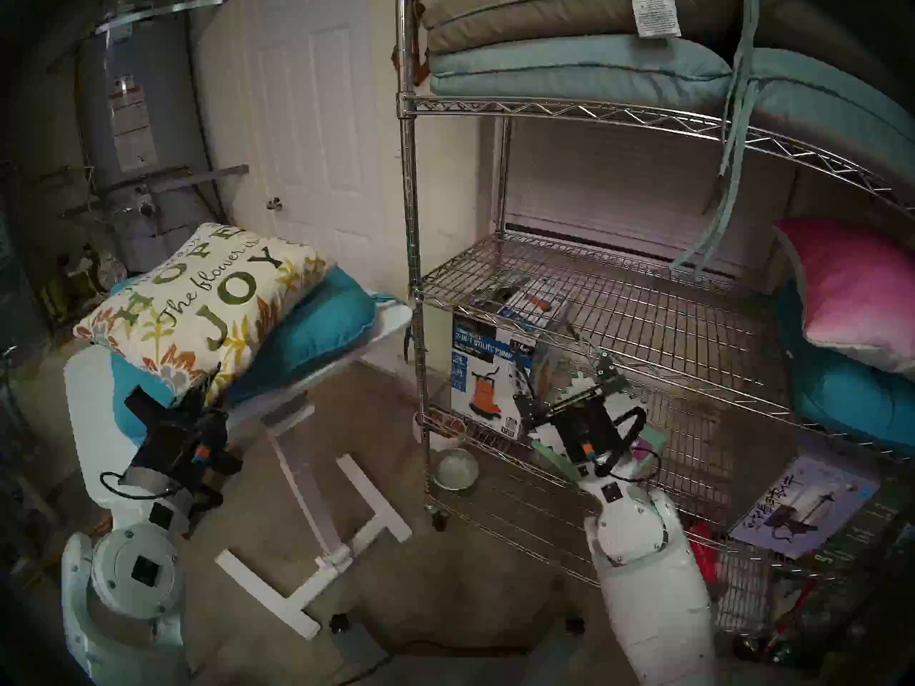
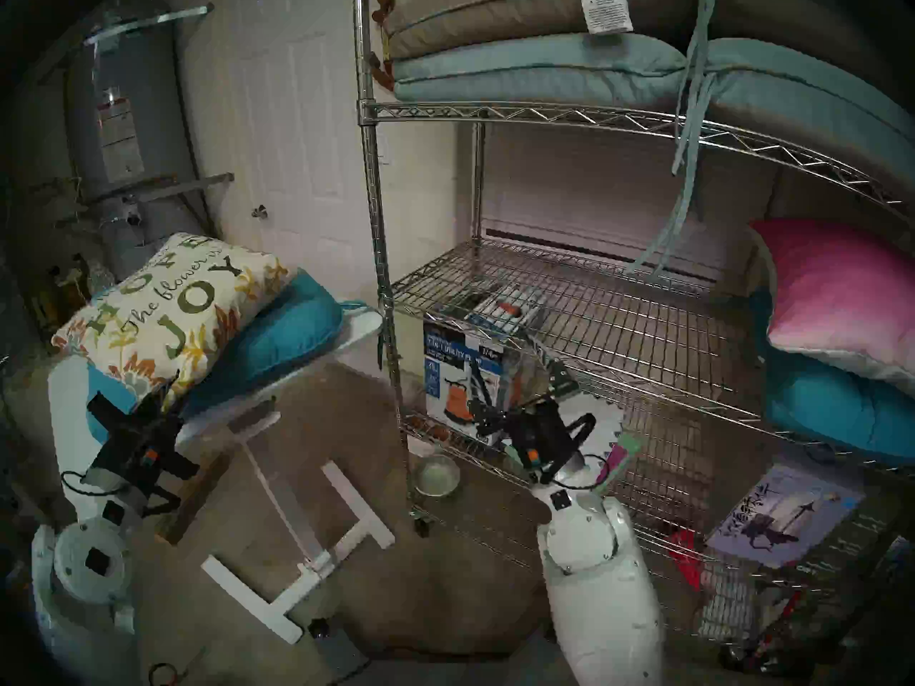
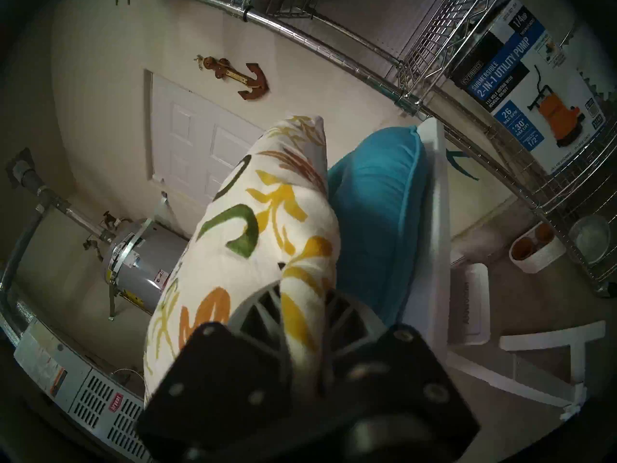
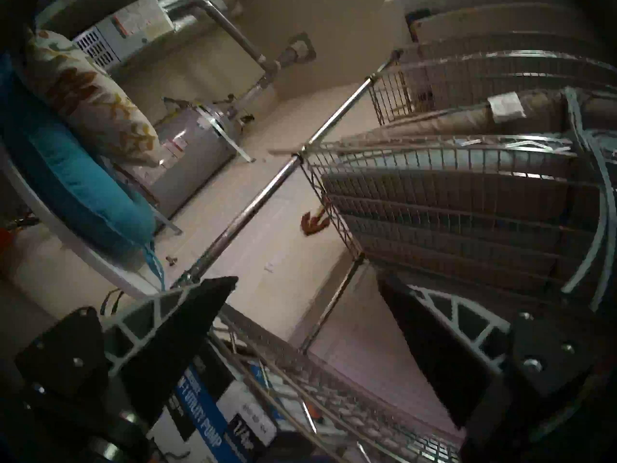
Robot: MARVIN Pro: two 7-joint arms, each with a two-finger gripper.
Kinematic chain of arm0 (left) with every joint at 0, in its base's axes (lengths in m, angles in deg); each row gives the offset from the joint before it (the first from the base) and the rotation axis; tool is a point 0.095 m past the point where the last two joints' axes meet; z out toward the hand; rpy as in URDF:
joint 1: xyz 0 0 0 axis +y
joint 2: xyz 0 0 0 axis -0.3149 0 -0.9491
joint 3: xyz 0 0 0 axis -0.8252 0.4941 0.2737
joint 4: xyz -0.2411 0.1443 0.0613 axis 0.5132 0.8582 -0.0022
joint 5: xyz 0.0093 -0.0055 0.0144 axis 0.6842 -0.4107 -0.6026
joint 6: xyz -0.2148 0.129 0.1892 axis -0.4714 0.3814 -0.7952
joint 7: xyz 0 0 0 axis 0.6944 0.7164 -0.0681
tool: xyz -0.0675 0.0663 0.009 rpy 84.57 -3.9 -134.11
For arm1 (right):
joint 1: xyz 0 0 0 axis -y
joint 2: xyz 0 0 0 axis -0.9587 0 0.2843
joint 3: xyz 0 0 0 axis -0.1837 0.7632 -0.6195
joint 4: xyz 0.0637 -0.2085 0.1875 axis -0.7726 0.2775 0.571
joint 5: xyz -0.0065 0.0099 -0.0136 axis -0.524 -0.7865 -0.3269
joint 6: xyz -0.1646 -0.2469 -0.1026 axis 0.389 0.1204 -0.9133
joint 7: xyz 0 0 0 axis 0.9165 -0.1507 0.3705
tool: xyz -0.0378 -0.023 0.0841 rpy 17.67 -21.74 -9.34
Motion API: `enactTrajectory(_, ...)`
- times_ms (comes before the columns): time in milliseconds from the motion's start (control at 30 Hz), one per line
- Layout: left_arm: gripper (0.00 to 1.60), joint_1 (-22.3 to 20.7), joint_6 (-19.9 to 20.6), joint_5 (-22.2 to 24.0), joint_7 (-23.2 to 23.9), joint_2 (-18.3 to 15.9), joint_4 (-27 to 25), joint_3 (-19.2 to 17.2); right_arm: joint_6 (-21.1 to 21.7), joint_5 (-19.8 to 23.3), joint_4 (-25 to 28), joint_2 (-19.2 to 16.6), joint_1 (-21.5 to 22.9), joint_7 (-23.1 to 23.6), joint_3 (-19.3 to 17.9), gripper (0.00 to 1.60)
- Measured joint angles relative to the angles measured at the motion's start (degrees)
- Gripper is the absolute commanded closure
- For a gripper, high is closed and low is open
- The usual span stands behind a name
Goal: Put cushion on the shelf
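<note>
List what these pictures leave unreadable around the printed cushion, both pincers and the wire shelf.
- Cushion underside: hidden in every view; in the head views, by its own bulk and the teal cushion beneath.
- Left pincer contact depth: in the left wrist view, cushion fabric fills the gap between the fingers.
- Shelf right end: cut off by the head views' dark rim.
- Right pincer: open, holding nothing; that view is dim and blurred.

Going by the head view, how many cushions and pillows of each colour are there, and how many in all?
Cream printed cushion: 1
Bright teal cushions: 2
Pink pillow: 1
Pale blue-green cushion: 1
Taupe cushion: 1
Total: 6
</note>
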Motion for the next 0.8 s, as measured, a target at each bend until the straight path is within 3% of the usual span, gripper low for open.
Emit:
enactTrajectory(333, 1.60, 0.94, -1.01, 0.30, -0.26, 0.65, -0.45, -0.48, -9.23, -8.00, -4.89, -0.61, 5.74, -2.59, 2.22, 0.00)
enactTrajectory(800, 1.60, 2.23, -1.96, 0.56, -0.61, 1.64, -1.08, -1.10, -11.47, -16.72, -9.44, 1.53, 12.80, -5.04, 4.55, 0.00)
